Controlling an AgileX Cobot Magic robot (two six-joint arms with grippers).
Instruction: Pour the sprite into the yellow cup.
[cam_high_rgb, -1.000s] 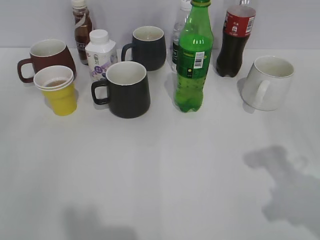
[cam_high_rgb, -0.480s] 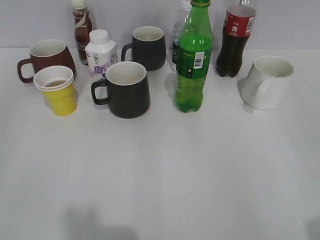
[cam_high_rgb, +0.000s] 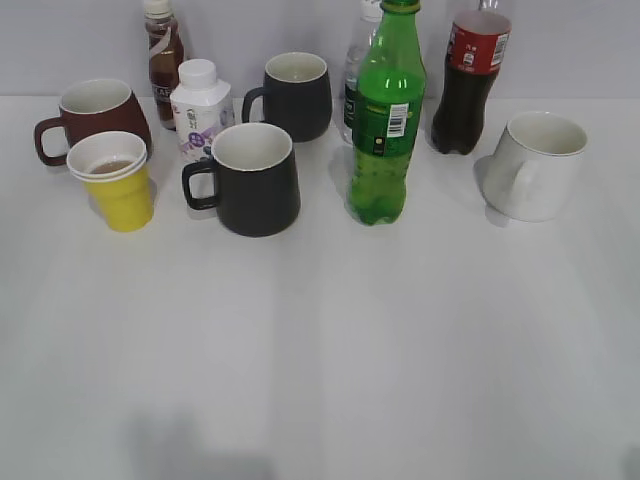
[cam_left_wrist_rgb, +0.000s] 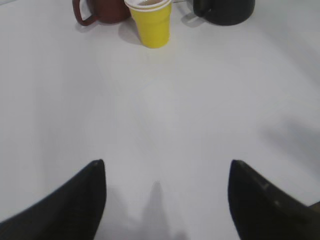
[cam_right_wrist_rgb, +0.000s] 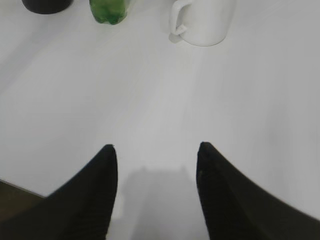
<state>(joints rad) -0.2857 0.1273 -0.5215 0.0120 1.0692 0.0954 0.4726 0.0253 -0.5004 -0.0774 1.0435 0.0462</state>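
A plain white table (cam_high_rgb: 320, 350) fills the exterior view and meets a pale grey wall (cam_high_rgb: 560, 40) at the back. All the drinkware stands in a loose row along the far half of the table; the near half is bare apart from soft shadows.

The sprite (cam_high_rgb: 387, 115) is a tall translucent green bottle with a green cap, a green label and a white barcode patch. It stands upright just right of centre, at about 1 o'clock from the middle of the table. A clear water bottle (cam_high_rgb: 358, 60) stands close behind it at its 11 o'clock, and a red-labelled dark cola bottle (cam_high_rgb: 470, 80) at its 2 o'clock. A white mug (cam_high_rgb: 535, 165) sits at its 3 o'clock, apart from it.

The yellow cup (cam_high_rgb: 115, 182) stands at the far left, at 9 o'clock from the sprite and well apart from it. It looks like stacked paper cups with white rims, and a little brownish liquid shows inside. A dark red mug (cam_high_rgb: 95, 118) stands just behind it. A black mug (cam_high_rgb: 252, 178) lies between cup and sprite, a second dark mug (cam_high_rgb: 295, 95) behind that, along with a small white carton bottle (cam_high_rgb: 200, 108) and a brown drink bottle (cam_high_rgb: 163, 55).

The left gripper (cam_left_wrist_rgb: 167, 197) hangs over bare table with its fingers spread wide and empty; the yellow cup lies at its 12 o'clock. The right gripper (cam_right_wrist_rgb: 156, 187) is likewise parted and holds nothing.
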